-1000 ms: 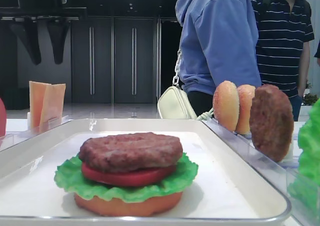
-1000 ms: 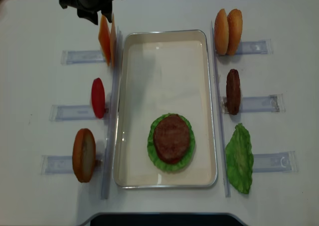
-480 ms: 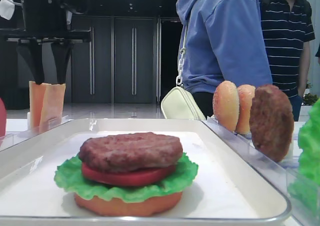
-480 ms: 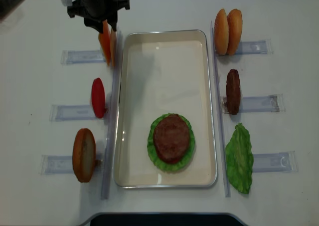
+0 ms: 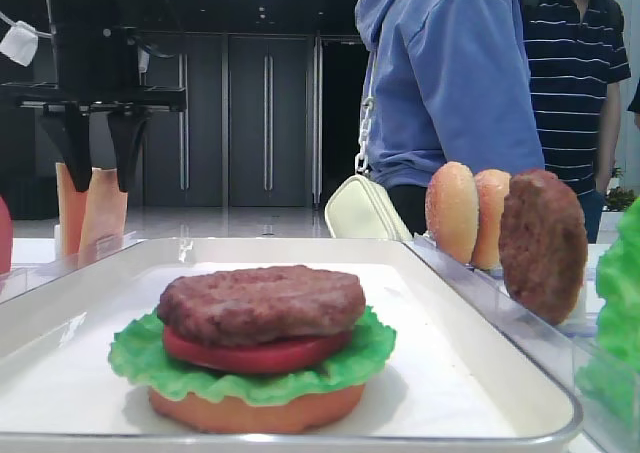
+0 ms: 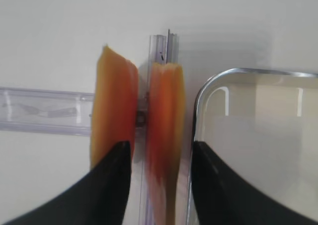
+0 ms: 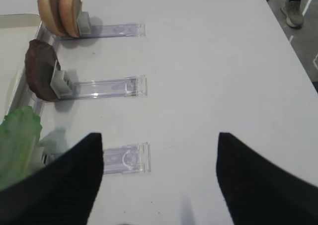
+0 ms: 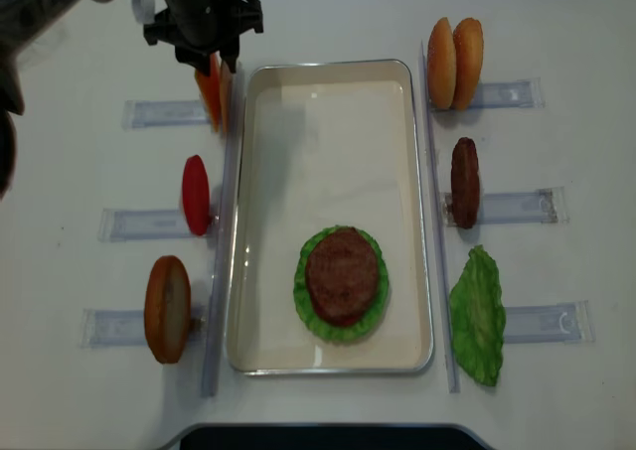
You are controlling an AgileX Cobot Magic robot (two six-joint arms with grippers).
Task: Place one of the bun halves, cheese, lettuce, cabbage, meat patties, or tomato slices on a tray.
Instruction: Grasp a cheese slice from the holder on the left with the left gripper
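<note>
Two orange cheese (image 8: pixel 212 97) slices stand upright in a clear holder just left of the white tray (image 8: pixel 328 66). My left gripper (image 8: pixel 214 58) hangs over them, open. In the left wrist view the left gripper (image 6: pixel 160 145) straddles the right cheese slice (image 6: pixel 166 101) without touching it, and the left slice (image 6: pixel 114 101) stands at the left finger. On the tray sits a stack of bun (image 5: pixel 255 411), lettuce (image 5: pixel 140 358), tomato (image 5: pixel 255 355) and patty (image 5: pixel 262 303). My right gripper (image 7: pixel 160 135) is open and empty above the bare table.
Left of the tray stand a tomato slice (image 8: pixel 196 194) and a bun half (image 8: pixel 167 308). On its right are two bun halves (image 8: pixel 454 63), a patty (image 8: pixel 464 182) and a lettuce leaf (image 8: pixel 477 314). Two people (image 5: pixel 450 73) stand behind the table.
My left gripper has come down from above onto the cheese slices, its open fingers now alongside them. Nothing else on the table moved.
</note>
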